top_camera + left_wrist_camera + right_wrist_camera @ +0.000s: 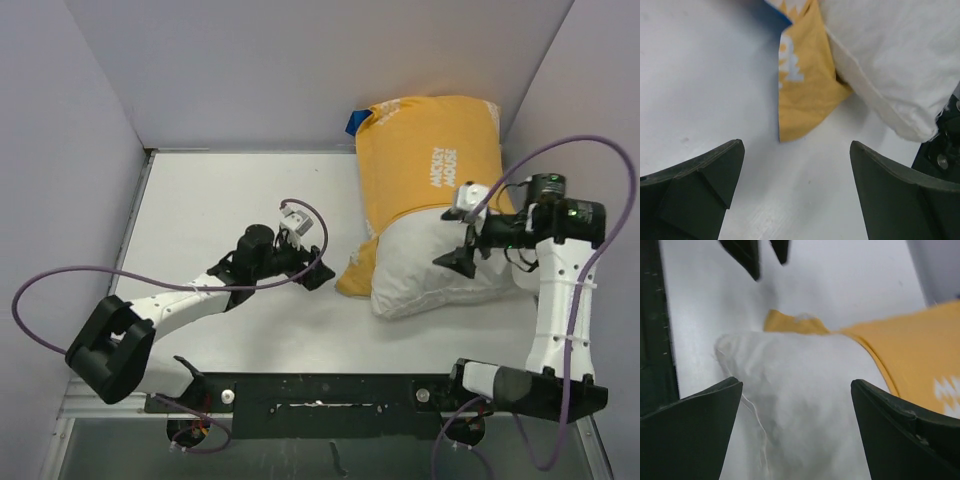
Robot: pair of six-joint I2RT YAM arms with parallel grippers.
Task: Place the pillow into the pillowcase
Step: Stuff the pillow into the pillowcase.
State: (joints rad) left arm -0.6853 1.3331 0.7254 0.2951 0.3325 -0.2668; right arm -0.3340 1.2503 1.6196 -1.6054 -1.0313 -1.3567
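Mustard-yellow pillowcase (425, 170) lies far right, the soft, light pillow (440, 265) seemingly half inside. Left gripper (797, 170) and right gripper (796, 407) gape empty; the case's limp edge looks best to pinch.

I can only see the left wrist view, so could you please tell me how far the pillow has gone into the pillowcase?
Observer: In the top view the pillow is only partly in. Its white near end sticks out of the mustard pillowcase, and the far part of the case is plump.
Operator: Thank you. Where is the right gripper?
Observer: The right gripper is over that exposed white end. Its jaws are wide open and clamp nothing.
Operator: Which face of the case is up?
Observer: The mustard face is up, with white "Mickey Mouse" lettering readable from above.
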